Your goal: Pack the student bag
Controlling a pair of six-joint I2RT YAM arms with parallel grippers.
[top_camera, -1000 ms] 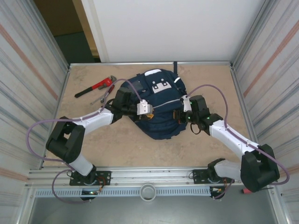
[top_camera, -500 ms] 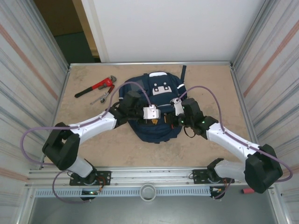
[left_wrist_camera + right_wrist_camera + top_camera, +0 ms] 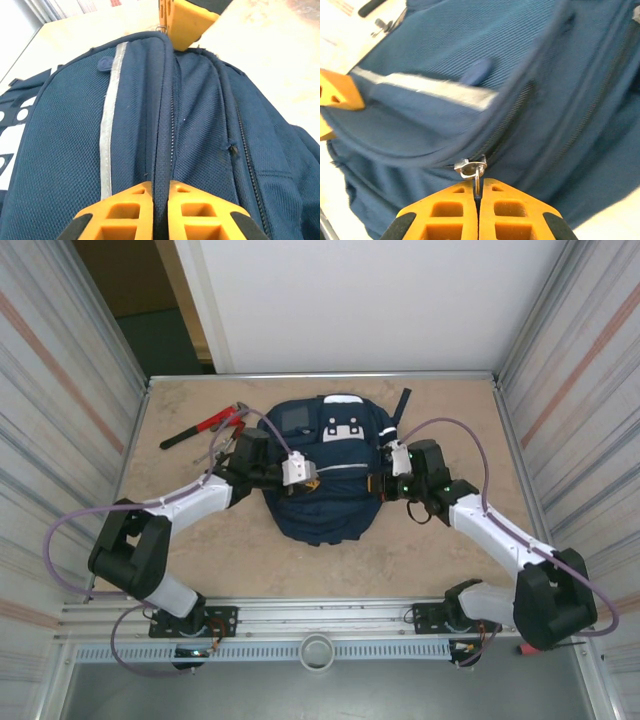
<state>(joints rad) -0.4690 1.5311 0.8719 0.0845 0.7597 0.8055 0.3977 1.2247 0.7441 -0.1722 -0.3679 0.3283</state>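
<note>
Over the middle of the table [image 3: 180, 540], seen from above, the student bag [image 3: 325, 505] lies flat with its front pocket up, and an arm reaches in from each side. The left gripper [image 3: 318, 480] sits on the bag's upper face and the right gripper [image 3: 378, 483] at its right flank. From up here I cannot tell how either pair of jaws stands. A red wrench [image 3: 205, 425] lies on the table just off the bag's far left corner.

From the left wrist, the jaws are pressed together on a raised ridge of navy fabric next to the zipper track [image 3: 172, 120]. A reflective stripe [image 3: 109, 125] runs alongside. The other gripper's orange finger shows at the far end of the same seam. That hold is on cloth alone. If the arms pull against each other, I'd expect the ridge might slide out of the pinch, and then the whole bag would drag across the table instead of the zip running.

From the right wrist, the jaws are nipped shut on the small metal zipper pull [image 3: 472, 167], which hangs from the slider just above them. Only the end of the tab is held, so a sharp tug could pop it free. A pull off the line of the curved track could also wedge the slider into the loose fold above it.
</note>
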